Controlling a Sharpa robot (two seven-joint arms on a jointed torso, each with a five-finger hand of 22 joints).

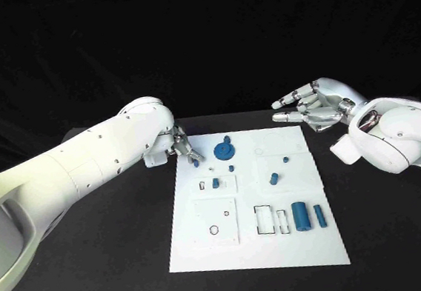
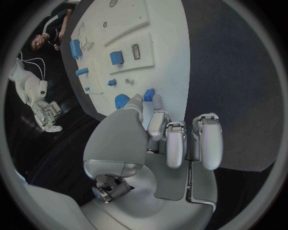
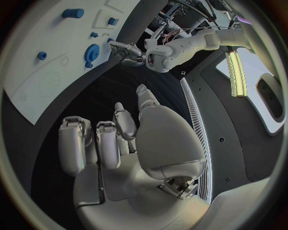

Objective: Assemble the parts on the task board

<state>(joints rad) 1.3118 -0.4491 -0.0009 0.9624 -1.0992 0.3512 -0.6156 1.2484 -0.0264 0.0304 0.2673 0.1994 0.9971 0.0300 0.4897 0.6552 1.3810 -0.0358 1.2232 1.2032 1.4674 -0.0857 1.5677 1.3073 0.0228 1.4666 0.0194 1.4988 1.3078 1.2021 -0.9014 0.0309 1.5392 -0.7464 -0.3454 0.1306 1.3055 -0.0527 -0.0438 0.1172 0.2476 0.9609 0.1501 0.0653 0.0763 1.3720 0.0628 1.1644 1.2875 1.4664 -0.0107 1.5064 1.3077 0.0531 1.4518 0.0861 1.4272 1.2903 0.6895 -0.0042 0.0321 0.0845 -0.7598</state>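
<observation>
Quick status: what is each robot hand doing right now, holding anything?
Left robot hand: holds nothing, fingers apart, at the task board's far left corner.
Right robot hand: open, empty, off the board.

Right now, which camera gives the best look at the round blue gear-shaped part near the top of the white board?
The right wrist view: the round blue gear-shaped part lies unobstructed on the white task board, seen from above. The head view shows it smaller. In the left wrist view the left hand partly hides it.
</observation>
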